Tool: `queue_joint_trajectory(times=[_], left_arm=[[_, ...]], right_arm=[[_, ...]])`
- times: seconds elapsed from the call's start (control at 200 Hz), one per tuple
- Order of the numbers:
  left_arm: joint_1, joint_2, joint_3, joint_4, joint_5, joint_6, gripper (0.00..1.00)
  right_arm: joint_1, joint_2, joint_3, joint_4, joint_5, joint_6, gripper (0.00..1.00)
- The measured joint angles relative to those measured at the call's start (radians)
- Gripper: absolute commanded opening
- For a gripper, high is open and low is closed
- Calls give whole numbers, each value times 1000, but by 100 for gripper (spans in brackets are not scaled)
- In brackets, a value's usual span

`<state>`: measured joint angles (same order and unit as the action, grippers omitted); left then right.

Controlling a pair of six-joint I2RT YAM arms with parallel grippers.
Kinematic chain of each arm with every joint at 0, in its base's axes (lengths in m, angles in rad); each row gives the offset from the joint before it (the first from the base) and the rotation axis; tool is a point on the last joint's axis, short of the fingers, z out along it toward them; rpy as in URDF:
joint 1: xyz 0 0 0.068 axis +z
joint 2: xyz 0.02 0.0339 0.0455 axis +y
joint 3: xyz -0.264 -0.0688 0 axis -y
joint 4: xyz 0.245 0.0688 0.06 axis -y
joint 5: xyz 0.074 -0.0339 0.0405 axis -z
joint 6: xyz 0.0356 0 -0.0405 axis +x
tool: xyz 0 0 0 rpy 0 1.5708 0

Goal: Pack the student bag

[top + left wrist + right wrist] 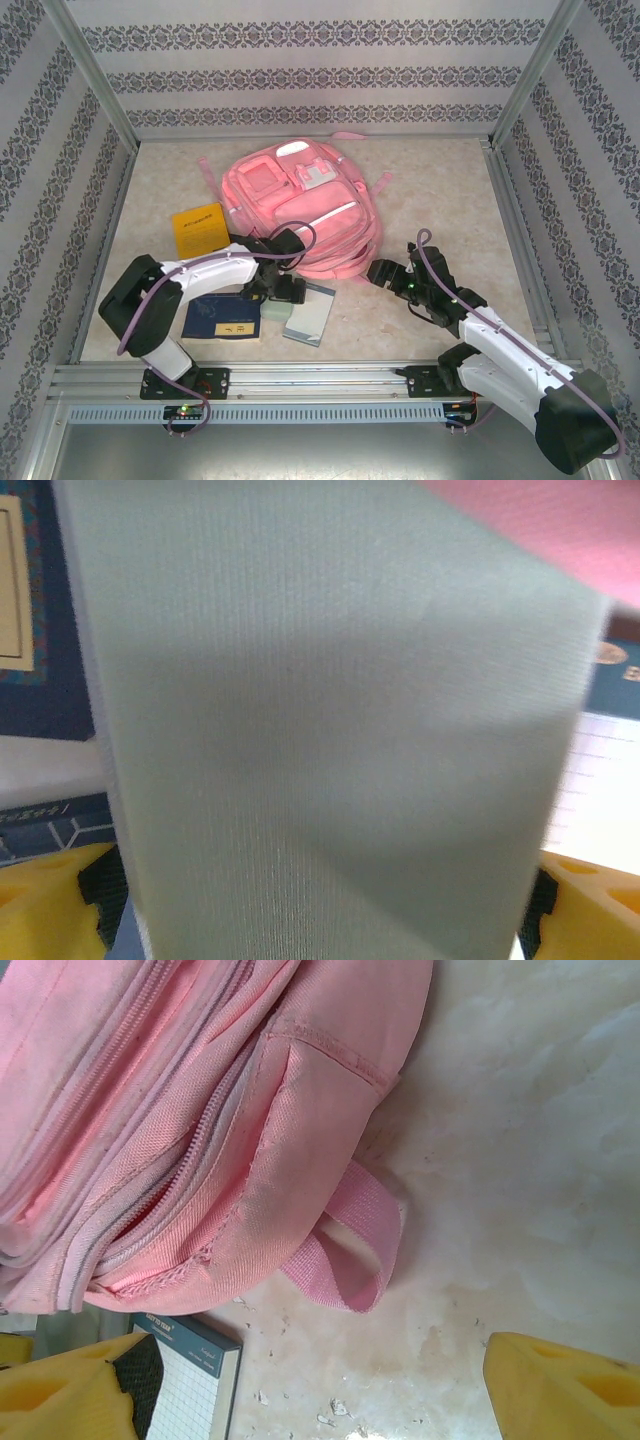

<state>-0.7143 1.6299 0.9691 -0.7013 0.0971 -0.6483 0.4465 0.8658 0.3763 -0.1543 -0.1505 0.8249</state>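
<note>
Right wrist: right pincer (305, 1380) spread wide, bare table (520, 1160) between its fingers, student bag (150, 1110) just ahead and left of it. Left wrist: left pincer (320, 905) straddles a pale green slab (330, 730), can't tell if pinching; bag corner just beyond it.

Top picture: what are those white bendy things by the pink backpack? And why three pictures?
They are two robot arms bolted to the table. The top picture comes from a camera above them. The other two come from small cameras on the wrists, so yellow fingertips look big. On the table lie the pink backpack, a yellow book, a dark blue book and a squared notebook. The left gripper has a flat pale green thing between its fingers; whether it grips, I cannot tell. The right gripper is open and empty beside the backpack.
</note>
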Motion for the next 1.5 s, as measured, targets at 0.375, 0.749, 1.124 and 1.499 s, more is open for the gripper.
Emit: queue_joint_trajectory(times=[0.375,0.749,1.124,1.499], left_arm=[[0,-37,0,-8,27,-5,65],[0,-235,-18,-135,98,18,53],[0,-408,-57,-225,187,91,45],[-91,-465,106,-253,97,335,40]], right_arm=[[-22,-29,-8,0,-5,9,84],[-39,-38,-3,1,-35,8,84],[-39,-17,39,20,-124,-15,85],[-45,128,254,43,-511,-71,88]])
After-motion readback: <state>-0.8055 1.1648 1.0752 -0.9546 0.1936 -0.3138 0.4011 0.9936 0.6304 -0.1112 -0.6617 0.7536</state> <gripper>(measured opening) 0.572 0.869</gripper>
